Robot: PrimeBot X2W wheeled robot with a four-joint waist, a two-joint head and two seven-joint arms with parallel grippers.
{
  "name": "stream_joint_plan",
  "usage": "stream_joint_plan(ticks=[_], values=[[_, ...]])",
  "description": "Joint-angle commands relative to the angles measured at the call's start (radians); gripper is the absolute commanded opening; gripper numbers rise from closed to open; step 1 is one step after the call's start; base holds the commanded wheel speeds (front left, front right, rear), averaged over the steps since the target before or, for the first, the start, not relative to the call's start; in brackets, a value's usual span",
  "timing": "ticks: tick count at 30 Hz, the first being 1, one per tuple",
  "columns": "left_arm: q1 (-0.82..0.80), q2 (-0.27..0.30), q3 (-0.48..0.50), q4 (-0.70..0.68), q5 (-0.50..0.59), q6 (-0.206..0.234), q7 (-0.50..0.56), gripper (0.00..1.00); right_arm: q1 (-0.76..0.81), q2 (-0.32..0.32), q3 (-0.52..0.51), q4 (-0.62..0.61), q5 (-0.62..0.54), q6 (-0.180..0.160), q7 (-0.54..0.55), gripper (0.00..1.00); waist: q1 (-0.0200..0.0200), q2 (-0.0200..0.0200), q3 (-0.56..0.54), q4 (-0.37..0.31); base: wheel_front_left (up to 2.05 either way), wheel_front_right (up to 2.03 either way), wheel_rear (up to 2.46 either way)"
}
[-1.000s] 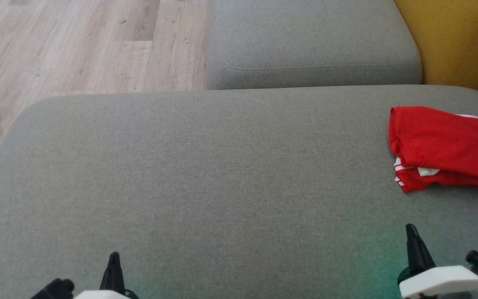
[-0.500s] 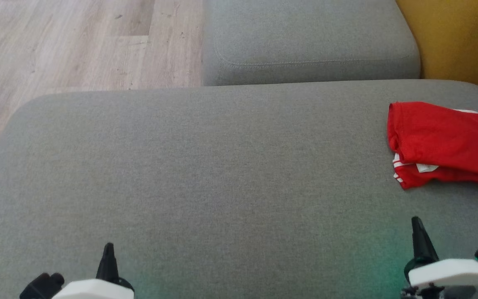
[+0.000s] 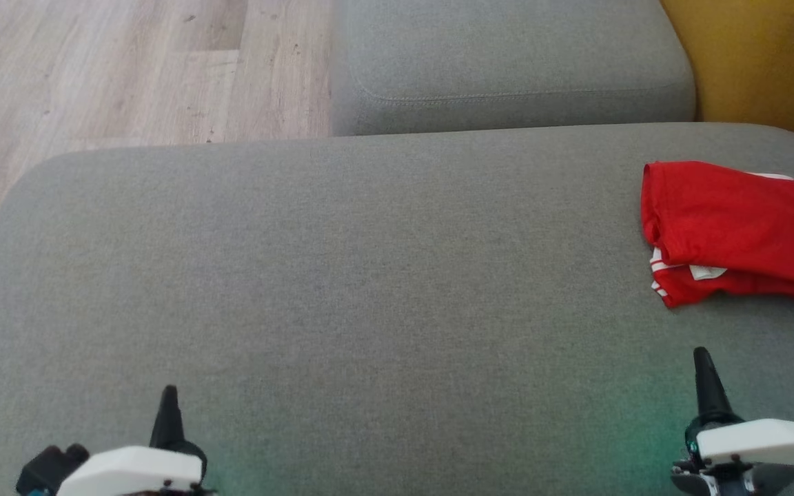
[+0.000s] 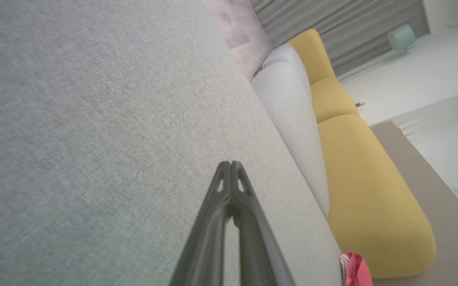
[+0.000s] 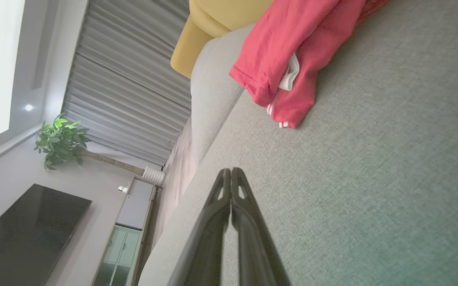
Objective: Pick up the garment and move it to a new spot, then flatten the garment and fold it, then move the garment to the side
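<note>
- Pale wood floor point(image 3: 94, 76) lies beyond the far left corner of the big grey cushion point(image 3: 369, 275), the seat on which the work sits.
- The left hand point(image 3: 168, 393) is at the cushion's near left edge. Its two long dark fingers are pressed together into one point and grip nothing. Its own wrist view shows the same closed tips point(image 4: 230, 165) above the grey weave.
- A second grey cushion point(image 3: 507, 62), with a stitched seam, butts against the big cushion's far edge, from the middle towards the right.
- The garment point(image 3: 735, 220) is red and folded into a loose bundle. It lies on the cushion's far right side and runs off the right edge of the head view, apart from both hands.
- White stripes point(image 3: 657, 275) mark the garment's near left corner. A small white tag point(image 3: 707, 272) pokes out between its layers, and any print on the tag is too small to read.
- The right hand point(image 3: 701, 355) is at the cushion's near right edge, on the near side of the garment, with a strip of grey fabric between them. Its fingers are closed tip to tip and hold nothing.
- Yellow upholstery point(image 3: 762, 62) rises beyond the cushion's far right corner.
- The right wrist view shows the garment point(image 5: 288, 59) on the cushion. Off the cushion's edge are a pleated grey curtain point(image 5: 125, 91), a leafy plant point(image 5: 60, 139) and a dark screen point(image 5: 26, 234).
</note>
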Motion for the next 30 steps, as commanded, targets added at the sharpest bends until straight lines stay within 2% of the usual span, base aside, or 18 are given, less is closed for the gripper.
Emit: stream_joint_plan(ticks=[1, 30], values=[[-0.061, 0.0, 0.039, -0.027, -0.012, -0.007, 0.003, 0.0, -0.07, -0.005, 0.009, -0.036, 0.021, 0.004, 0.003, 0.0, -0.0001, -0.0001, 0.001, 0.0, 0.0, 0.0, 0.0], [-0.116, -0.065, 0.201, -0.015, -0.22, -0.102, 0.087, 0.0, -0.134, -0.006, -0.024, -0.036, 0.341, 0.006, 0.047, 0.0, -0.0001, -0.0001, 0.032, -0.019, 0.0, 0.0, 0.0]])
